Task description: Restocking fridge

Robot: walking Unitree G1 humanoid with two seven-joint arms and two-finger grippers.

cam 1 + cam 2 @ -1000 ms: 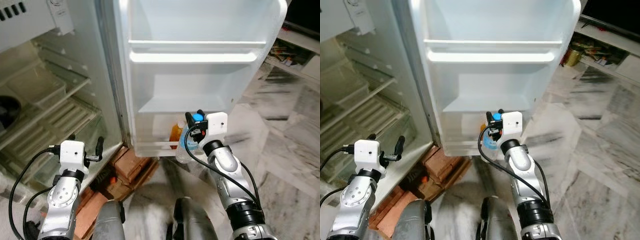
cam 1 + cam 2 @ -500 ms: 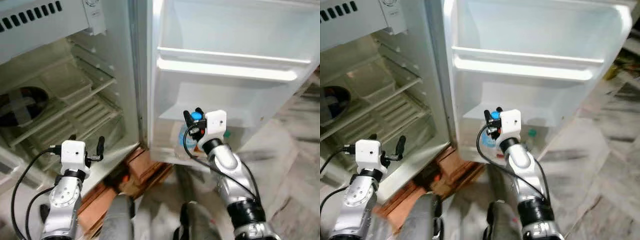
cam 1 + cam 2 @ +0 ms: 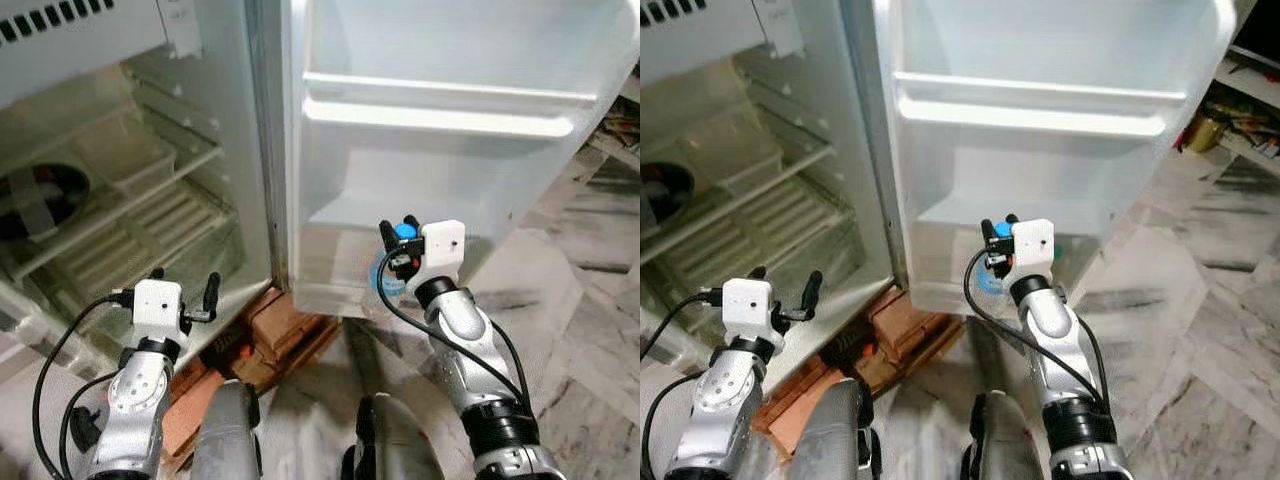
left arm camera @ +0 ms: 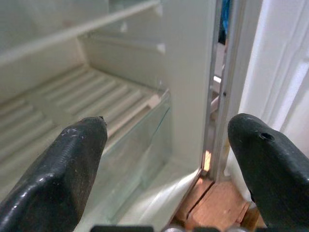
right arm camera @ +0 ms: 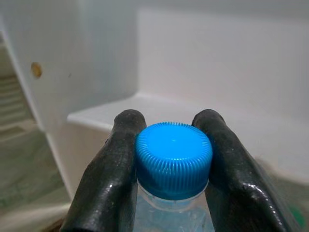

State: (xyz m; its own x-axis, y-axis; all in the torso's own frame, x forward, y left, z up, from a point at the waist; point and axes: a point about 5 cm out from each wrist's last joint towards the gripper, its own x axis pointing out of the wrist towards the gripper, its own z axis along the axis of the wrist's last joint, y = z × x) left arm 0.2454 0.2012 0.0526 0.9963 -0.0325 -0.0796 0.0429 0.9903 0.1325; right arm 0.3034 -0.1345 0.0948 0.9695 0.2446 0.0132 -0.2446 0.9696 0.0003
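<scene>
Two fingers of right gripper (image 5: 171, 159) clamp the blue cap (image 5: 174, 158) of a clear water bottle (image 3: 385, 278), held just before the fridge door's lowest shelf (image 3: 330, 298); bottle body mostly hidden. Left gripper (image 4: 169, 159) spread wide, holding nothing, low beside fridge interior (image 3: 120, 200). Bricks (image 3: 285, 325) sit under the door edge.

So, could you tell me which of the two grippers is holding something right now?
The right gripper: its fingers are shut on the blue cap of a bottle at the fridge door. The left gripper is open, with nothing between its fingers.
</scene>
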